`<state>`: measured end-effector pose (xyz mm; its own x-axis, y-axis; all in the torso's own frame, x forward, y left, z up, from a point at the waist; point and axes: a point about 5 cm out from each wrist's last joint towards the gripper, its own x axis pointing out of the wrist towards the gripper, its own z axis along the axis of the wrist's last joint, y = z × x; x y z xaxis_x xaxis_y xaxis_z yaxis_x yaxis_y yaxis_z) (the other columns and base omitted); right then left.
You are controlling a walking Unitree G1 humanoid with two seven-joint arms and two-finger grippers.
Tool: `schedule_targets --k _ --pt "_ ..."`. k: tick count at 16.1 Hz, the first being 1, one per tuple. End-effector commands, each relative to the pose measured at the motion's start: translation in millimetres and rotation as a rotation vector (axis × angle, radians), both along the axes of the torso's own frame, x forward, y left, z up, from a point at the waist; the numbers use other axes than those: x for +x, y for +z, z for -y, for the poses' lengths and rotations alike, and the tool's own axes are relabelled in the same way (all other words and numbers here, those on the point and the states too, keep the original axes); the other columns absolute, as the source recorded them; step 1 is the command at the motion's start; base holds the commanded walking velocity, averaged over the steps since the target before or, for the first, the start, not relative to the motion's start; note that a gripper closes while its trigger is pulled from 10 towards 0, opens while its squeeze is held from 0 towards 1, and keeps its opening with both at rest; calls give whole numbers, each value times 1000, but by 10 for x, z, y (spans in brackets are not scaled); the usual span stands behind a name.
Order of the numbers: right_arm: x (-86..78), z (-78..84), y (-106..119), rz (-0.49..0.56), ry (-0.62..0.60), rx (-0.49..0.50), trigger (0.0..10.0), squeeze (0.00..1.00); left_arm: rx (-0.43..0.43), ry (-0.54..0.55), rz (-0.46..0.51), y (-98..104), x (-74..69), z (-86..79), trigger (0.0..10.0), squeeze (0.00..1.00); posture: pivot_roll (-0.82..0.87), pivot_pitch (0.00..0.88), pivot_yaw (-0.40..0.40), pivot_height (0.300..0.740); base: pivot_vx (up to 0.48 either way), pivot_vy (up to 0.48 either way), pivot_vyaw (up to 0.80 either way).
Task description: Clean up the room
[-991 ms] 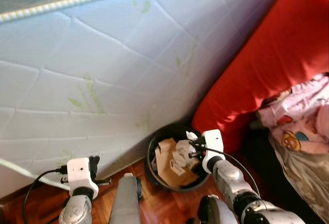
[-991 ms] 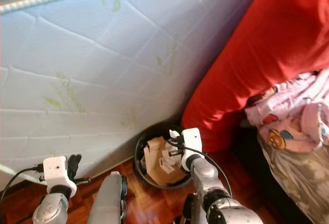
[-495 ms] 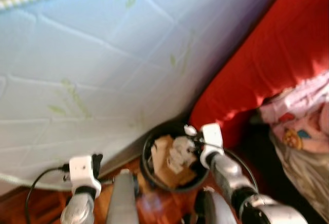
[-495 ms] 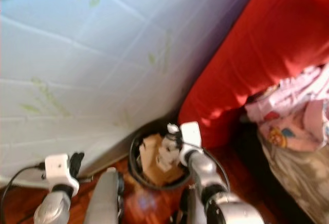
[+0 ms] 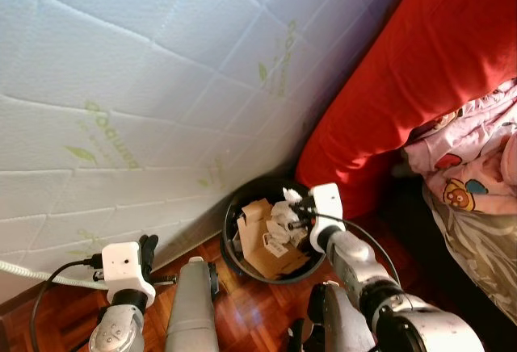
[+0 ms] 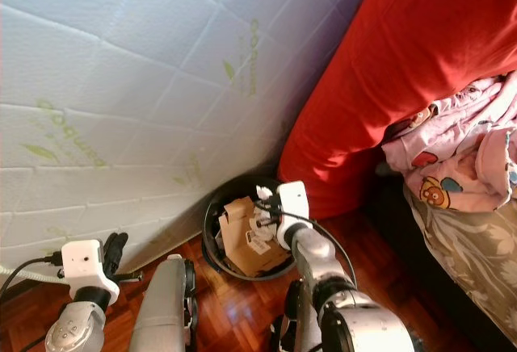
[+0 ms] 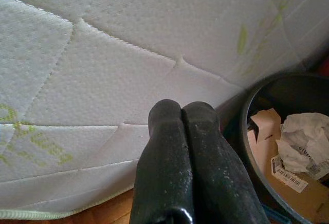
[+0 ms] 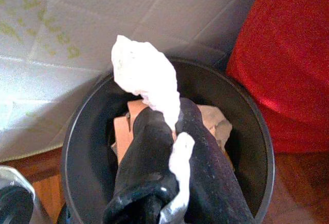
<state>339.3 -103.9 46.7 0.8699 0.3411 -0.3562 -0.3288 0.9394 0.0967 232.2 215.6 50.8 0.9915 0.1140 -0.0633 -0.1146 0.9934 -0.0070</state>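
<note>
A black round trash bin (image 5: pixel 233 243) stands on the wood floor against the white mattress, holding cardboard pieces (image 5: pixel 260 235) and crumpled paper. My right gripper (image 8: pixel 172 118) hangs over the bin's mouth, shut on a crumpled white tissue (image 8: pixel 144 77) that sticks out past its fingertips; from the head it sits at the bin's right rim (image 5: pixel 300 207). My left gripper (image 7: pixel 182 116) is shut with nothing in it, pointing at the mattress left of the bin (image 7: pixel 288 88), low near the floor (image 5: pixel 148 249).
The white quilted mattress (image 5: pixel 137 85) leans upright behind the bin. A big red cushion (image 5: pixel 420 69) stands to the right, with pink printed cloth (image 5: pixel 468 158) piled beyond it. The mattress's piped bottom edge runs along the floor at left.
The head camera has tilted and shifted, so the mattress's top edge has left the picture. My right gripper stays over the bin with the tissue; the left gripper holds its place.
</note>
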Motion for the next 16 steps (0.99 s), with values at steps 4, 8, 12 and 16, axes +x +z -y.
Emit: schedule_targets --k 4,8,12,16 --pt "-1 -40 15 19 -7 29 10000 0 -13 9 -35 -30 -92 12 10000 0 369 359 -70 607 0 0 0" --pt "33 -30 66 47 -24 39 10000 0 -13 15 -37 -3 -117 3 10000 0 375 375 -69 607 0 0 0" --pt "43 -43 82 51 -21 44 10000 0 -16 17 -42 10 -144 14 10000 0 380 389 -70 607 0 0 0" --pt "40 -90 87 46 -11 67 10000 1000 -15 20 -43 22 -153 11 10000 0 385 389 -70 607 0 0 0"
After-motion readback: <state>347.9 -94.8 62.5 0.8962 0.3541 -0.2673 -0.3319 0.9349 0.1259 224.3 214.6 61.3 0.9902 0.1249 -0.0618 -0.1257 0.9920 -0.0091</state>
